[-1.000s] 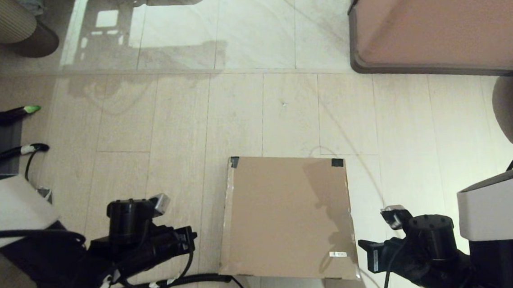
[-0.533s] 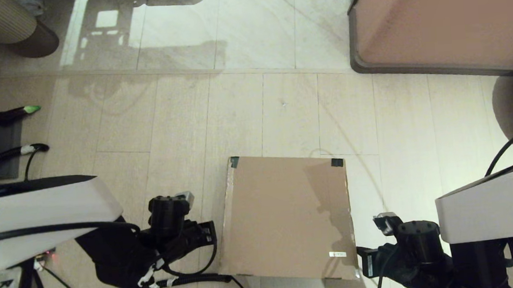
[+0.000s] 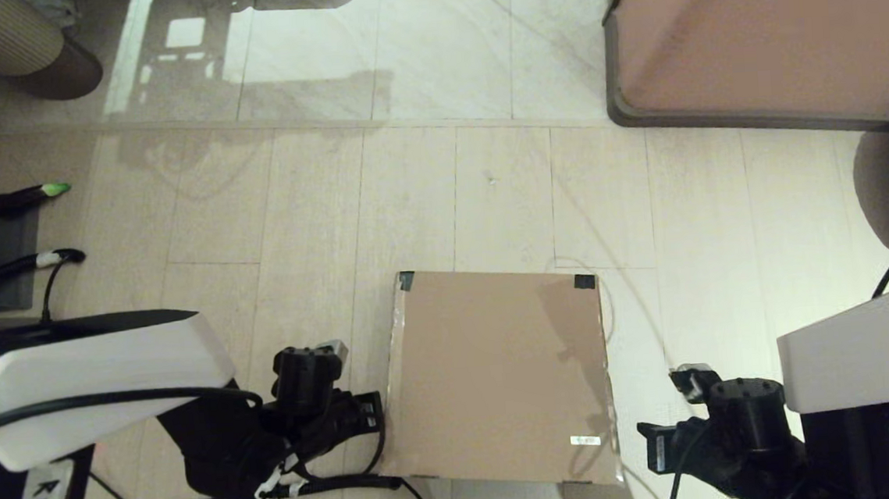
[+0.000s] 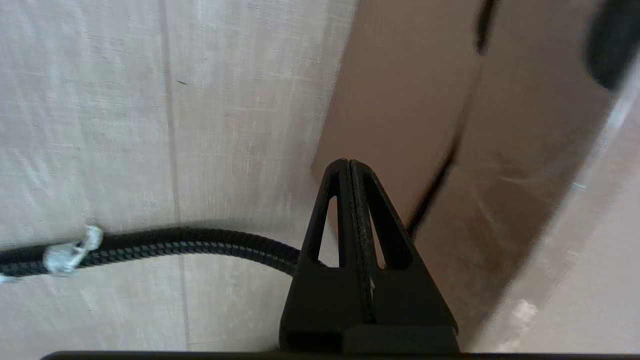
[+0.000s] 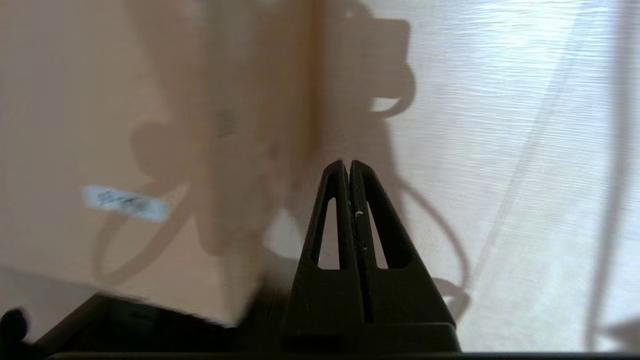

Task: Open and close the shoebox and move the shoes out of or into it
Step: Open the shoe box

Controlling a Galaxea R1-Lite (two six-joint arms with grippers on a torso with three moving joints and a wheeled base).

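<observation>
Fingers clenched on both: left gripper [image 3: 378, 412] beside the lidded shoebox [image 3: 500, 375], right gripper [image 3: 646, 443] opposite.

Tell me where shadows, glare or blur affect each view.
Head view: a shadow falls across the right half of the shoebox lid, and glare brightens the floor tiles at the far end. Left wrist view: the box's side is smeared with blur beyond the shut left claw. Right wrist view: the box corner and its white label blur; the right claw stays sharp.
</observation>
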